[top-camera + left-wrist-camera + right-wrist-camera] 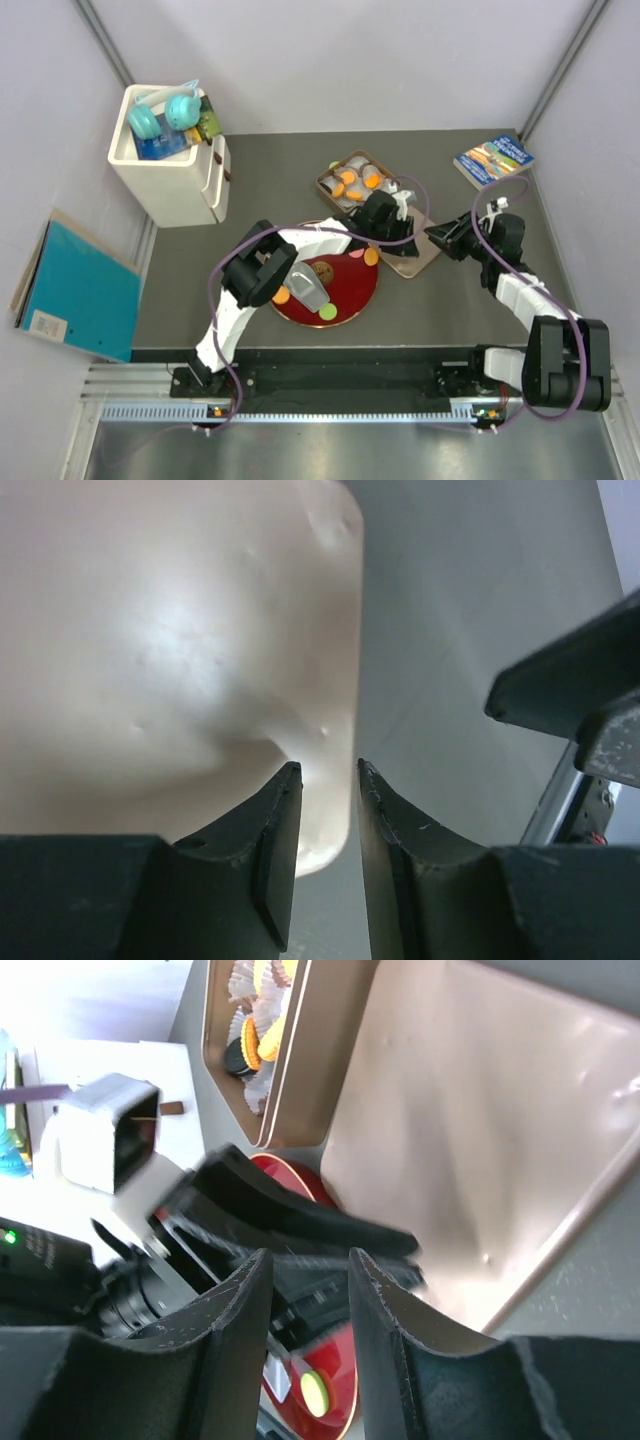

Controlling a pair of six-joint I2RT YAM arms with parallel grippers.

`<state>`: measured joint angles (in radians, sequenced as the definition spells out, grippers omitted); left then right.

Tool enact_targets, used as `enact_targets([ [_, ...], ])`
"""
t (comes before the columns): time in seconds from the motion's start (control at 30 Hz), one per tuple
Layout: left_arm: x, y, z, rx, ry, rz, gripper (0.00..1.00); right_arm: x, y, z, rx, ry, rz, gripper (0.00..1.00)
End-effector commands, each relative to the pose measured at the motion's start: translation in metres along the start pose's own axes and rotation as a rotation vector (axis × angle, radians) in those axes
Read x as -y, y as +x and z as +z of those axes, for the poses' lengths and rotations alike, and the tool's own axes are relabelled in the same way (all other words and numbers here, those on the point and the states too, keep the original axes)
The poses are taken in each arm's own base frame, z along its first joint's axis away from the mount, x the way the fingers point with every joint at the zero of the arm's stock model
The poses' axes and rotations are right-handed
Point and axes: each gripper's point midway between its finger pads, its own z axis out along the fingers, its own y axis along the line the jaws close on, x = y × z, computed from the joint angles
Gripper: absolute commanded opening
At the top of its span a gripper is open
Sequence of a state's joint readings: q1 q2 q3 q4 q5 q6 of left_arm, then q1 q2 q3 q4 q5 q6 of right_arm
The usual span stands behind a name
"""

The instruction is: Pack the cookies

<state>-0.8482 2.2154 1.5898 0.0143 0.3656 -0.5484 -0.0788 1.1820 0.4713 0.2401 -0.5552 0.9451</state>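
Note:
Loose cookies lie on the red plate (345, 300): an orange one (281, 296), a green one (327, 312) and an orange one (371, 256) at its far rim. More orange cookies (349, 178) sit in paper cups in the tan tin (326, 182). The tin's lid (418, 256) lies beside the plate. My left gripper (398, 214) hovers over the lid (170, 650), its jaws (325, 770) slightly apart and empty. My right gripper (437, 238) is open and empty (305, 1260), facing the left gripper across the lid (470, 1110). The green cookie (314, 1392) shows on the plate.
A grey object (310, 290) lies on the plate. A white bin (170, 175) with blue items stands at the back left. A book (493, 158) lies at the back right. A teal folder (80, 290) lies off the table's left edge.

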Motion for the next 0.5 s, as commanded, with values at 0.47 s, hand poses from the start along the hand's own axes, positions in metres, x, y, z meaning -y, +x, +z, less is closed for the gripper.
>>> enact_targets([
  [0.47,0.014,-0.038,-0.034,0.131,-0.067,0.065,0.66,0.005,-0.027,-0.017,0.103,0.171,-0.127,0.47],
])
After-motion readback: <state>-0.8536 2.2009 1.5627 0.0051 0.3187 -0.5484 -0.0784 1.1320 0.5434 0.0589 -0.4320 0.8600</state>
